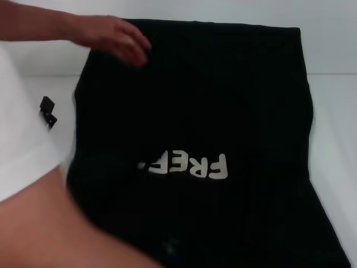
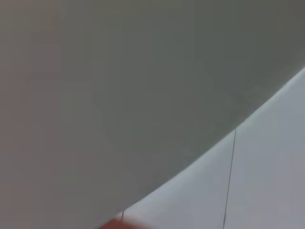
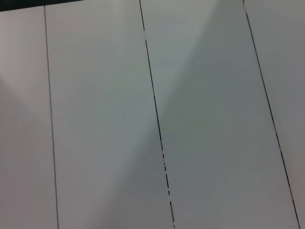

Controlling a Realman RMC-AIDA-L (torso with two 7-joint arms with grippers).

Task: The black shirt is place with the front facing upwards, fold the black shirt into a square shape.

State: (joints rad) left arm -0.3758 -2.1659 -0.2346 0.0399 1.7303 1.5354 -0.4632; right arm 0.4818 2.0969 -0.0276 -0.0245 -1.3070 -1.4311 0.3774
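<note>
A person's bare arm [image 1: 50,223] crossed the foreground as their hand [image 1: 114,39] moved over the far edge of the black shirt [image 1: 223,100], spread lettering-up on the white table [image 1: 334,111]; only the left gripper was visible

Shirt spread on the table, a person reaching over it from our left

We saw the black shirt [image 1: 195,139] lying flat across the middle of the table [image 1: 334,111], its lettering [image 1: 187,166] facing up and reading upside down to us, nearer our side than the far hem. A person's hand [image 1: 114,38] moved over the shirt's far left corner, the arm coming in from the left. Our left gripper hovered over the table just left of the shirt. Our right wrist view showed mostly panelled surface [image 3: 152,119], the left mostly a large grey shape.
</note>
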